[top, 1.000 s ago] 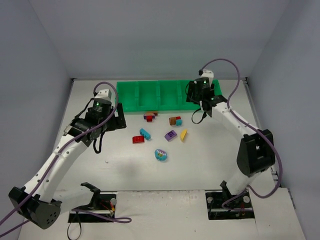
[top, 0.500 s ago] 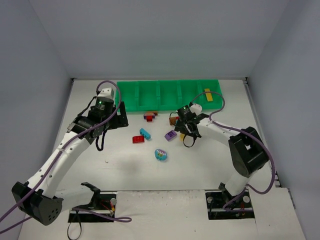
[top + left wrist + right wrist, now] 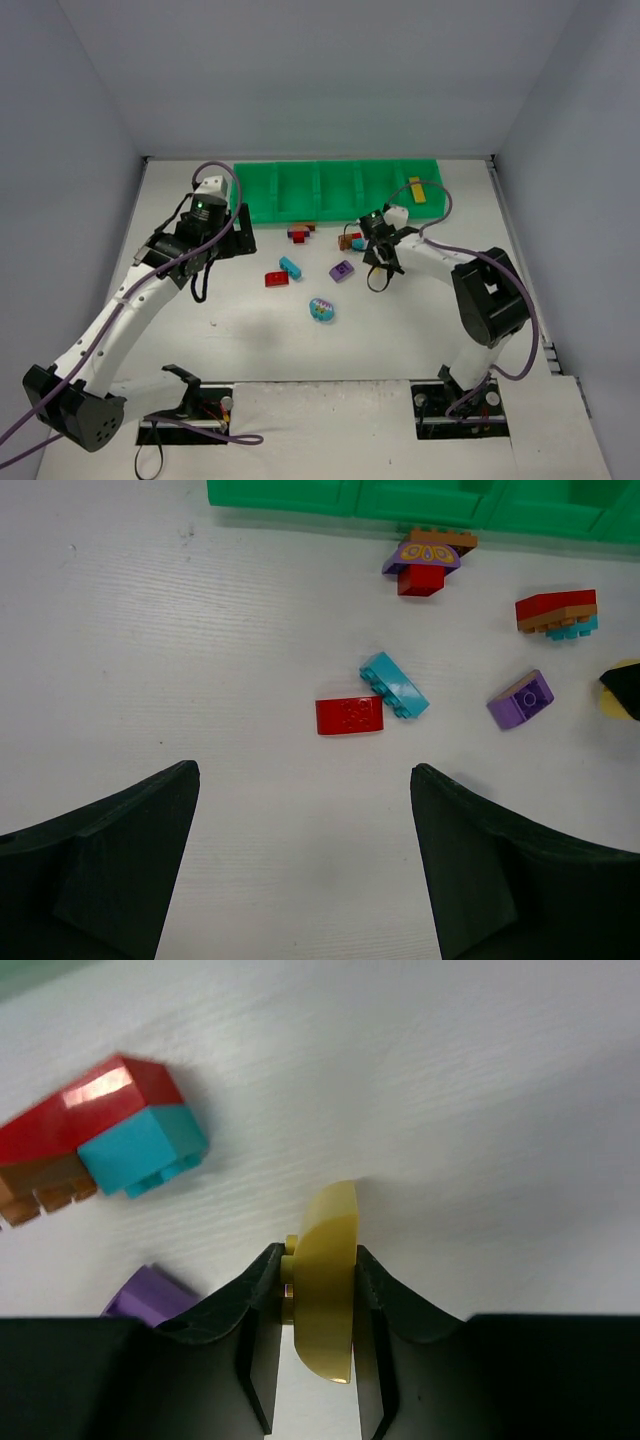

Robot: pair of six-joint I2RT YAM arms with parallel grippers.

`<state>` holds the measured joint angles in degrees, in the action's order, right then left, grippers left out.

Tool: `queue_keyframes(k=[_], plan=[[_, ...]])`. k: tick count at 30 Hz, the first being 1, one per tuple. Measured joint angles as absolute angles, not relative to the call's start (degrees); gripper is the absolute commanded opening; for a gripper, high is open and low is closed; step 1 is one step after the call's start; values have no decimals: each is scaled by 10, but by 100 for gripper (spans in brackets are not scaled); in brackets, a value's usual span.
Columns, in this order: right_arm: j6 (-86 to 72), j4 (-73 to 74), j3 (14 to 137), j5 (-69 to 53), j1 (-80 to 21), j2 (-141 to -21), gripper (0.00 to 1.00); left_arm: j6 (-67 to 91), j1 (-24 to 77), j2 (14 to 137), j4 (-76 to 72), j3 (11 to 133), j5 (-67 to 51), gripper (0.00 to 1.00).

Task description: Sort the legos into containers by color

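Observation:
The green tray (image 3: 335, 190) lies along the back of the table, with one yellow brick (image 3: 416, 189) in its rightmost compartment. My right gripper (image 3: 320, 1260) is shut on a curved yellow brick (image 3: 327, 1290), low at the table; in the top view the gripper (image 3: 372, 262) sits just right of a purple brick (image 3: 342, 270). My left gripper (image 3: 303, 770) is open and empty, above bare table near a red brick (image 3: 350, 715) and a cyan brick (image 3: 394, 684). A red, brown and cyan stack (image 3: 100, 1135) lies close ahead of the right gripper.
A purple, brown and red cluster (image 3: 300, 232) lies against the tray's front wall. A cyan, purple and yellow piece (image 3: 322, 310) lies alone nearer the arm bases. Grey walls enclose the table at left, back and right.
My right arm has swung from over the tray's rightmost compartment down to the table and has shut on the yellow brick there. The left arm has barely moved.

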<state>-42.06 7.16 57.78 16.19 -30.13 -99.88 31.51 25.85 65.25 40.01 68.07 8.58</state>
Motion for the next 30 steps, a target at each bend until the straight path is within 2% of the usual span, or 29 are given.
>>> queue_keyframes(k=[8,13,15,16,18,19,22,25,30], plan=[[-250,7,660,184,-153,-967,2,308,258,634,399,675,75,80],[-154,-46,720,168,-88,-997,6,299,258,632,396,675,62,80],[-124,-63,765,149,-71,-1035,11,295,258,630,396,675,59,80],[-113,-67,783,141,-65,-1053,21,294,258,629,396,675,58,80],[-91,-72,825,125,-55,-1095,31,291,258,626,396,675,56,80],[-85,-73,839,119,-52,-1111,41,290,258,624,396,675,55,80],[-68,-71,877,98,-45,-1155,56,288,258,617,396,674,53,80],[-59,-63,901,82,-44,-1181,64,287,258,610,396,669,53,80],[-61,-53,903,64,-46,-1182,64,287,258,608,398,667,51,80]])
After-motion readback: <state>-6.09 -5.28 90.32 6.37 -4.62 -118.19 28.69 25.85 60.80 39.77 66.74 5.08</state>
